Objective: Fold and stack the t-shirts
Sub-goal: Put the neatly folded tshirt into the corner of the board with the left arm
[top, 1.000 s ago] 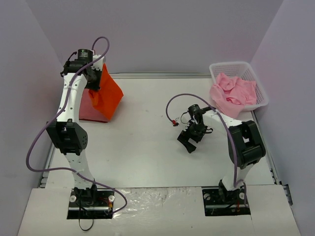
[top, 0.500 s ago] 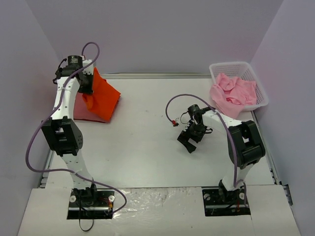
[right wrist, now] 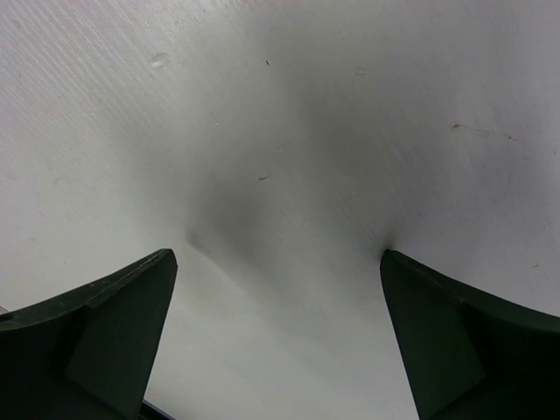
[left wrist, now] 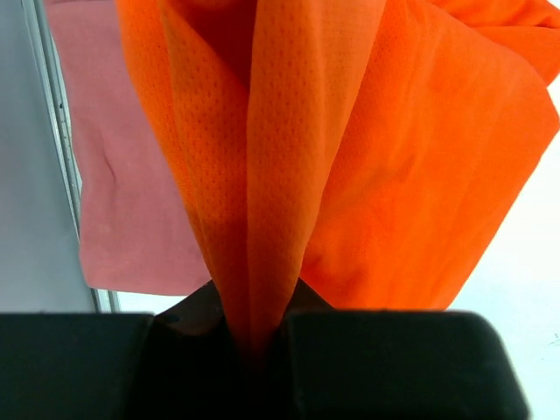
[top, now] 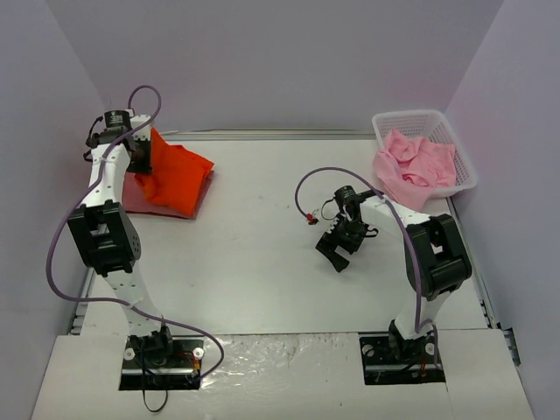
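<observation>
My left tool (left wrist: 254, 337) is pinched tight on a fold of the orange-red t-shirt (left wrist: 394, 192). The cloth runs out from between its fingers and fills most of that wrist view, its far edge cut off. Behind it to the left, the rose-red t-shirt (left wrist: 122, 175) lies on the table (left wrist: 525, 297), partly hidden. My right tool (right wrist: 276, 258) is spread wide low over the table, holding nothing. Far beyond it, light pink t-shirts (top: 416, 162) are heaped in the white basket (top: 411, 118), perhaps two or more.

White flat table (top: 262, 254): dusty rose-red cloth shirt (left wrist: 122, 175) lying flat far left; white plastic lattice basket (top: 407, 115) far right corner
</observation>
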`<control>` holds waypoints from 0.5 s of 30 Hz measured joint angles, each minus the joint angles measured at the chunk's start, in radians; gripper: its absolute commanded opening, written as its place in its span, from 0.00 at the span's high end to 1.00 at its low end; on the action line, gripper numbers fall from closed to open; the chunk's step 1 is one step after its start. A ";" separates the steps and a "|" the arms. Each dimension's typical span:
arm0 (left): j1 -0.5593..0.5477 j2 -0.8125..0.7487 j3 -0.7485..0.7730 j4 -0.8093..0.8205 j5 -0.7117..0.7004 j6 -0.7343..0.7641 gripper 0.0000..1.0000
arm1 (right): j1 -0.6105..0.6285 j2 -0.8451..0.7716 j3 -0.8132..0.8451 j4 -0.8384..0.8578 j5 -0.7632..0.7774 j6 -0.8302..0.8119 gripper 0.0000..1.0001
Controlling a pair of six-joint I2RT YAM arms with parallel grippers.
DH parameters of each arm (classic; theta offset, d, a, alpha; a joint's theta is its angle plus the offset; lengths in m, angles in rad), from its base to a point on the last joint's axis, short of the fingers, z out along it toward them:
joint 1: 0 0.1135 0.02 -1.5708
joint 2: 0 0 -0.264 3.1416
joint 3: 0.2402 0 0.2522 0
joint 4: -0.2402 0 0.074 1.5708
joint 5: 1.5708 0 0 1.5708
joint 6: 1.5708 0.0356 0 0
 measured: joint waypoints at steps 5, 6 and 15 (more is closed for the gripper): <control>0.012 0.010 -0.033 0.027 0.005 0.011 0.70 | -0.003 0.003 0.002 0.000 0.004 0.003 0.00; 0.013 0.010 -0.047 0.039 0.000 0.019 0.61 | -0.005 0.005 0.003 0.000 0.005 0.003 0.00; 0.072 -0.092 -0.278 0.211 -0.168 0.022 0.27 | -0.006 0.009 0.008 -0.001 0.013 0.008 0.00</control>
